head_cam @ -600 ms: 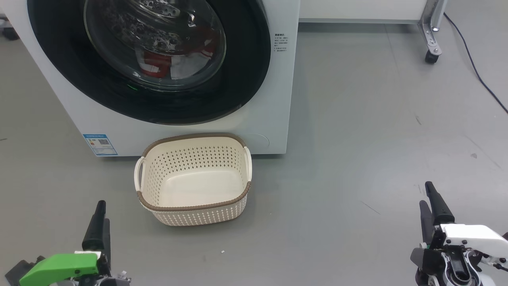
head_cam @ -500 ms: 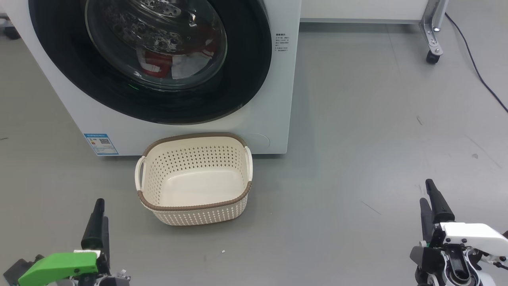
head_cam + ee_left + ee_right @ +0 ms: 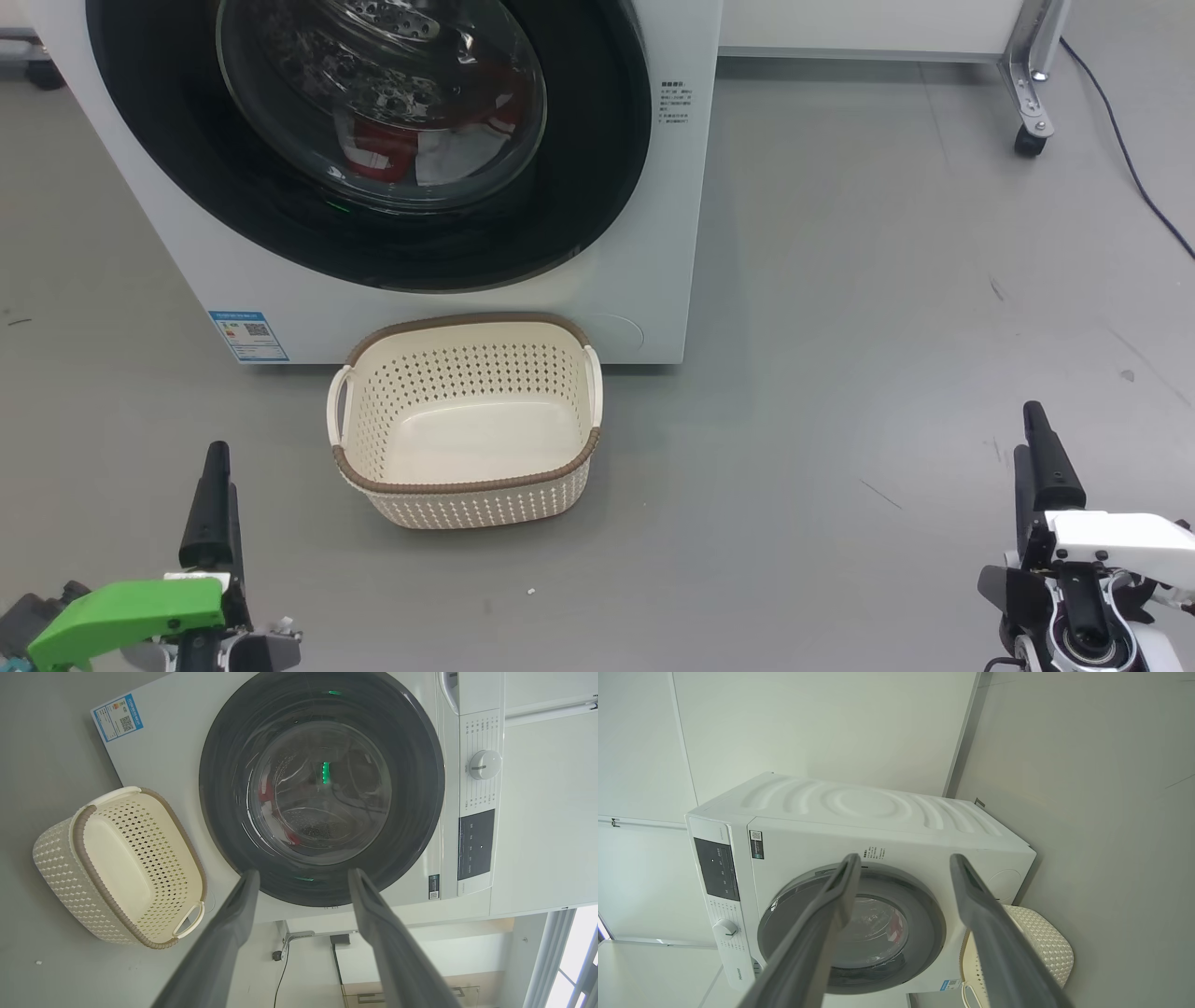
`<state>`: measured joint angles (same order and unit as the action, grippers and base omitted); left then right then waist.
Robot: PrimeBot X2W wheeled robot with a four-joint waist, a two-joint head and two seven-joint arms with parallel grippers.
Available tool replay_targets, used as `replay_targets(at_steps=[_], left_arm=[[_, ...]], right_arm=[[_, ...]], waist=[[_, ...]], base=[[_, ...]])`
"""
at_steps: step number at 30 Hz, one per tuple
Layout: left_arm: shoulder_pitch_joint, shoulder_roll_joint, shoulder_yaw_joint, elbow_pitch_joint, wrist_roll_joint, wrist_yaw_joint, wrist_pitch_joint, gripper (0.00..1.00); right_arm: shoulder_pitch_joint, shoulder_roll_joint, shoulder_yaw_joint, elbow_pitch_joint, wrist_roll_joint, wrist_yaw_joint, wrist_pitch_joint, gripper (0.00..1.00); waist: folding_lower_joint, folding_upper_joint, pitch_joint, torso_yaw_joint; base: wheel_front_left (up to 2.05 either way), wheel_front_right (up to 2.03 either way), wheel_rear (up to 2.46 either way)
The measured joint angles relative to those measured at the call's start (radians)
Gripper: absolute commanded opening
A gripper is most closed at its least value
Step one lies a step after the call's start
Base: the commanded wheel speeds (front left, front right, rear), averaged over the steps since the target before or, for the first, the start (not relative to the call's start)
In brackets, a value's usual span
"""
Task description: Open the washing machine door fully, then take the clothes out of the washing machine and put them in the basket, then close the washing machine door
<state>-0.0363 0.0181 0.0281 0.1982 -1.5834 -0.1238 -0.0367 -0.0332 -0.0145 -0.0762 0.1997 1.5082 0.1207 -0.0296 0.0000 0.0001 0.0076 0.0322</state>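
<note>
Right wrist view: washing machine (image 3: 878, 807) top; head view: red clothes (image 3: 378, 161) behind door (image 3: 597, 140); left claw (image 3: 303, 873), right claw (image 3: 903, 857) apart.

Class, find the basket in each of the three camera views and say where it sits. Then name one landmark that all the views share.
Head view: the basket sits at lower centre, upright.
Left wrist view: the basket is at the left, lying sideways in the picture.
Right wrist view: the basket is at the lower right, partly behind a finger.
Shared landmark: the black-rimmed washing machine door.
</note>
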Motion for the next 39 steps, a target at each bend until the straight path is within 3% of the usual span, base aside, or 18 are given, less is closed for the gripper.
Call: replay_targets(at_steps=[16,39], left_arm=[[0.000,0.014,-0.002,-0.071,0.082,0.000,-0.052,1.00],[0.000,0.072,-0.104,-0.151,0.474,0.000,-0.130,1.00]], right_arm=[[-0.019,-0.005,-0.007,-0.066,-0.157,0.000,-0.054,1.00],[-0.023,-0.013,0.047,-0.127,-0.484,0.000,-0.133,1.00]], waist=[[0.0000,0.0000,0.000,0.010],[0.0000,0.0000,0.014,0.030]], base=[[0.00,0.00,0.00],[0.00,0.00,0.00]])
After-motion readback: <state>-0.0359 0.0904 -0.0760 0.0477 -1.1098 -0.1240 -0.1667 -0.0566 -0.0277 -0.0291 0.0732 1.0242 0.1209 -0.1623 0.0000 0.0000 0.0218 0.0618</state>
